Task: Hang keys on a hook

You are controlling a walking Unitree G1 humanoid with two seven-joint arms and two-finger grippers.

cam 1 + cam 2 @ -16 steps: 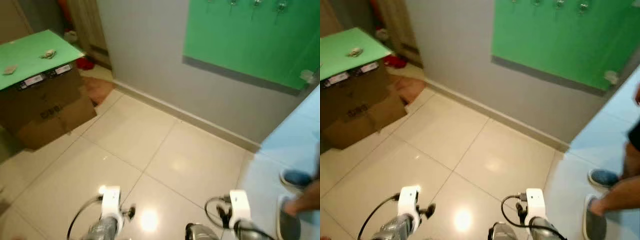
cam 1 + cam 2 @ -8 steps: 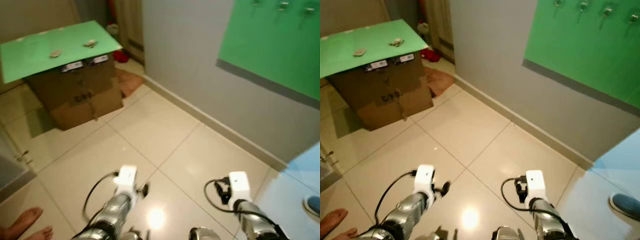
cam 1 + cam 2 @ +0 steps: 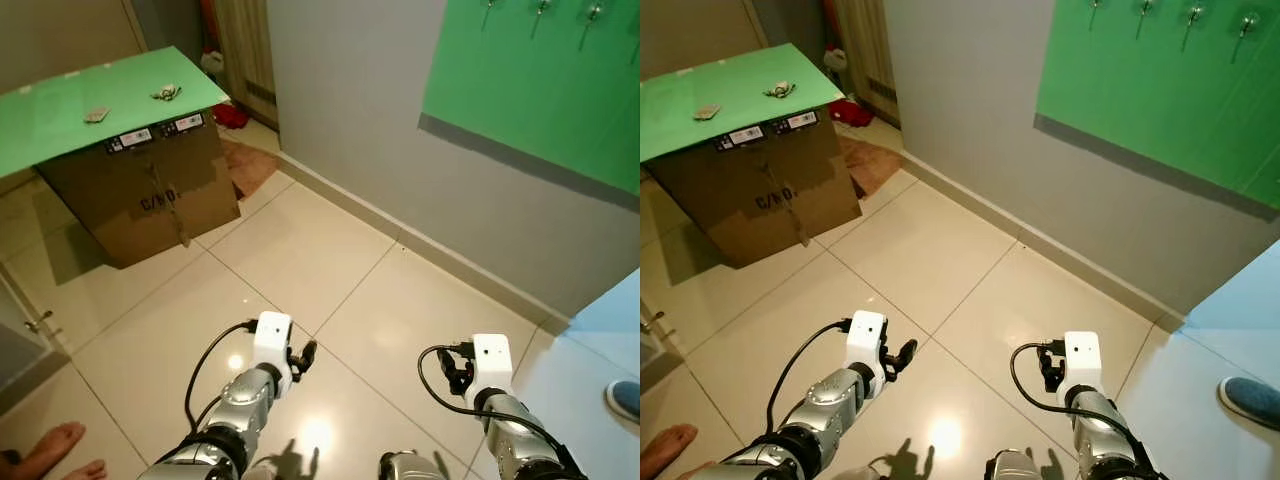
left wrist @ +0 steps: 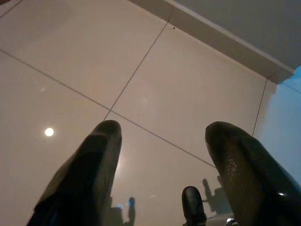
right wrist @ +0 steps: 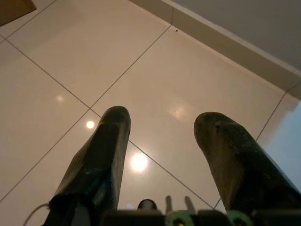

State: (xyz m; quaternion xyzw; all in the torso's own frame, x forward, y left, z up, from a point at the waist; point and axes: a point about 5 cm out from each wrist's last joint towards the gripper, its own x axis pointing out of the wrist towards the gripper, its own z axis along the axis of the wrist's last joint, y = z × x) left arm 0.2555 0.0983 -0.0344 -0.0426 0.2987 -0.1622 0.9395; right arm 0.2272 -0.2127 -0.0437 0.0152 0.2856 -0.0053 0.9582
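Note:
A small bunch that looks like keys [image 3: 166,92] lies on the green top of a cardboard box [image 3: 140,190] at the far left, with a second small flat item [image 3: 97,115] beside it. Several metal hooks [image 3: 1143,12] hang along the top of a green wall panel [image 3: 540,100] at the upper right. My left arm [image 3: 272,342] and right arm [image 3: 490,362] are held low over the tiled floor, far from both. My left gripper [image 4: 162,136] is open with only floor between its fingers. My right gripper [image 5: 162,122] is open the same way.
A grey wall with a skirting board [image 3: 420,240] runs diagonally ahead. A person's bare foot [image 3: 50,448] is at the bottom left and a blue shoe [image 3: 625,400] at the right edge, on a light blue floor patch [image 3: 600,320]. A red item [image 3: 232,115] lies behind the box.
The camera has swung left and tilted, bringing the box further into view and the person on the right mostly out of it. Both arms reach further up into the picture.

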